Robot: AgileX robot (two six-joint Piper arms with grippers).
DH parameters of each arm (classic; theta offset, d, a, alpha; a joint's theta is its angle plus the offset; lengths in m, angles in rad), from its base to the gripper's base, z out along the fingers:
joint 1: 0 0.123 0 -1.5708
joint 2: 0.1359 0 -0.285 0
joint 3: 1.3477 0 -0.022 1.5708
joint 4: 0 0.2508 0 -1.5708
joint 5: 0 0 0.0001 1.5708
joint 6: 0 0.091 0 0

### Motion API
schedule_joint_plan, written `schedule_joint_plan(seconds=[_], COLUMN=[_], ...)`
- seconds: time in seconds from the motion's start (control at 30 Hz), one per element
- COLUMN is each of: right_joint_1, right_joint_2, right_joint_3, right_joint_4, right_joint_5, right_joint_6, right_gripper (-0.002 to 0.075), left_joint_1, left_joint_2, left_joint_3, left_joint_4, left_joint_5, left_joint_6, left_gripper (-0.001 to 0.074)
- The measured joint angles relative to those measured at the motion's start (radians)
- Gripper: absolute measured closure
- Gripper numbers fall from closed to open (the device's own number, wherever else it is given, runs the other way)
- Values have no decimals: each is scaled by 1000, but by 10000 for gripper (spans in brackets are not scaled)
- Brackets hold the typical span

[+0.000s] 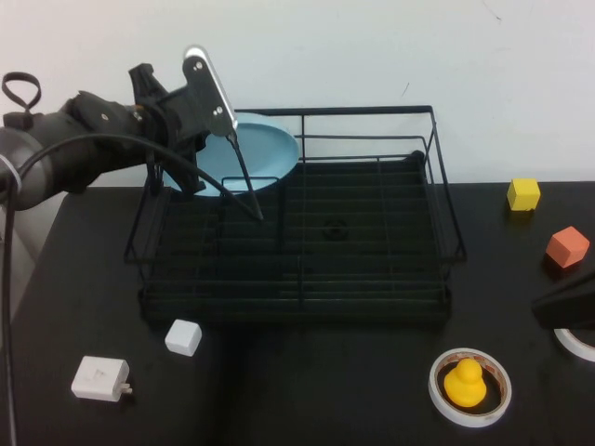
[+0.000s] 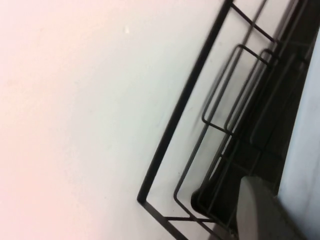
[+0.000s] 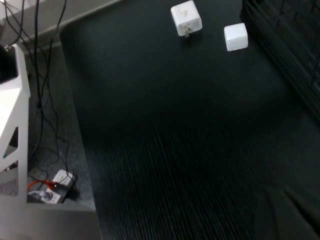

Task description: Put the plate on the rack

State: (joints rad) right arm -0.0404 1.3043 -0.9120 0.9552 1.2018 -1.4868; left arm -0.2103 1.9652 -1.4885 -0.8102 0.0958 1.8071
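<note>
The plate [image 1: 265,149] is pale light blue, round, smooth and plain, with a shallow rim. It stands tilted at the rack's [image 1: 372,269] far left corner, roughly 11 o'clock from the rack's middle, with its lower edge down among the wire rods and its upper edge level with the top rail. In the left wrist view a pale blue surface [image 2: 305,150] fills one side of the picture next to the black wire loops [image 2: 225,105].

The left gripper [image 1: 228,186] reaches in over the rack's left rail and is closed on the near edge of the plate, with one thin dark cable hanging down in front of the rack beside it. The rest of the rack, from 12 o'clock round to 9 o'clock, holds nothing but its dark tray base and small upright dividers, so most of its floor is open. The far rail stands close to the white wall [image 1: 372,46].

On the black table [image 1: 316,390], a small white cube [image 1: 183,336] and a white plug adapter [image 1: 99,378] lie at about 7 o'clock from the rack, just off its near left corner. A yellow toy duck [image 1: 464,382] sits inside a white tape ring [image 1: 470,387] at 5 o'clock. A yellow block [image 1: 523,193] and an orange block [image 1: 567,246] lie at 3 o'clock, well apart from the rack. A second tape ring [image 1: 576,342] is cut by the right edge.

The right gripper [image 1: 567,305] is raised high above the table's right edge, at 4 o'clock, fingers closed and holding nothing.
</note>
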Motion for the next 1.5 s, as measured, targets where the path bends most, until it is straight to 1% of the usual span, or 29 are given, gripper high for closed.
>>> schedule_joint_plan(seconds=[0.13, 0.37, 0.43, 0.5, 0.6, 0.67, 0.77, 0.87, 0.93, 1.0, 1.07, 1.17, 1.23, 1.33, 1.37, 1.5], right_joint_1=[0, 0, 0, 0, 0, 0, 0, 0, 0, 0, 0, 0, 0, 0, 0, 0], right_joint_2=[0, 0, 0, 0, 0, 0, 0, 0, 0, 0, 0, 0, 0, 0, 0, -11], right_joint_3=[0, 0, 0, 0, 0, 0, 0, 0, 0, 0, 0, 0, 0, 0, 0, 0], right_joint_4=[-4, -8, -15, -17, -24, -24, -26, -28, -28, -28, -28, -30, -32, -32, -32, -34], right_joint_5=[0, 0, 0, 0, 0, 0, 0, 0, 0, 0, -15, -44, -59, -76, -81, -88], right_joint_6=[0, 0, 0, 0, 0, 0, 0, 0, 12, 39, 62, 79, 83, 102, 108, 129], right_gripper=[723, 724, 724, 724, 724, 724, 725, 724, 725, 725, 725, 725, 725, 725, 725, 725], left_joint_1=[0, -6, -16, -30, -52, -68, -85, -102, -118, -137, -161, -196, -209, -213, -213, -218], left_joint_2=[11, 25, 25, 25, 25, 25, 25, 25, 25, 21, 2, -48, -98, -179, -208, -343], left_joint_3=[-2, -5, -5, -7, -7, -7, -7, -7, -7, -7, -7, -7, -7, -7, -7, 44], left_joint_4=[0, -37, -48, -52, -56, -60, -64, -73, -92, -144, -237, -407, -532, -798, -854, -936], left_joint_5=[-7, -9, -21, -35, -61, -104, -195, -318, -412, -486, -530, -554, -556, -558, -567, -593], left_joint_6=[52, 73, 74, 74, 75, 75, 75, 40, 13, -7, -11, 6, 33, 90, 112, 140], left_gripper=[648, 640, 600, 533, 401, 340, 297, 289, 308, 359, 448, 622, 683, 720, 725, 734])
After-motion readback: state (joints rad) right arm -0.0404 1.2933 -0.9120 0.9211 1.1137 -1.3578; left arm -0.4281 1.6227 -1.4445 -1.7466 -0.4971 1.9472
